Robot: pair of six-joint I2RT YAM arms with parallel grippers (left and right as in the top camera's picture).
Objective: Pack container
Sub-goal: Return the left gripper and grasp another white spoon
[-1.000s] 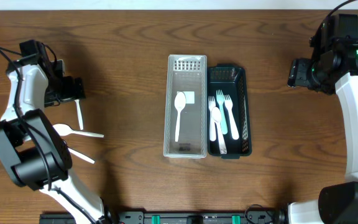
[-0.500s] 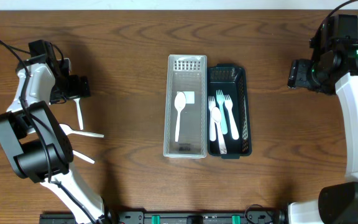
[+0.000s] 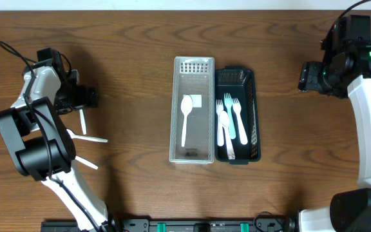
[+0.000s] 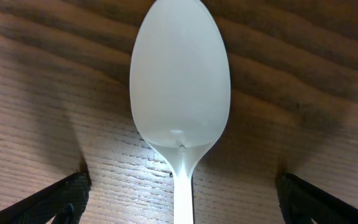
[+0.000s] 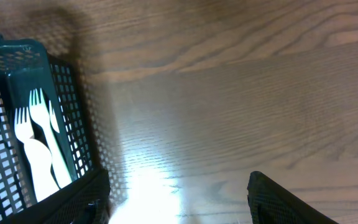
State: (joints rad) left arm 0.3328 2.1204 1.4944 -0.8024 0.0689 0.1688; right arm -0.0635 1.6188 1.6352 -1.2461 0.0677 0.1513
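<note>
A clear bin (image 3: 193,153) holds one white spoon (image 3: 186,117). A dark green basket (image 3: 253,116) beside it holds white and teal forks (image 3: 227,125). My left gripper (image 3: 84,98) is open at the table's far left, low over a loose white spoon (image 3: 82,118). In the left wrist view the spoon's bowl (image 4: 180,74) lies on the wood, its handle running between my spread fingertips (image 4: 180,199), which do not touch it. My right gripper (image 3: 306,76) is open and empty at the far right; its view shows the basket (image 5: 73,112) and forks (image 5: 39,155).
Two more white utensils lie on the wood left of the bins: one (image 3: 82,136) below the spoon and one (image 3: 84,161) further toward the front. Black arm bases stand along the front edge (image 3: 198,225).
My left gripper has shifted slightly right and settled over the loose spoon's bowl end. The right arm and the bins have not moved.
</note>
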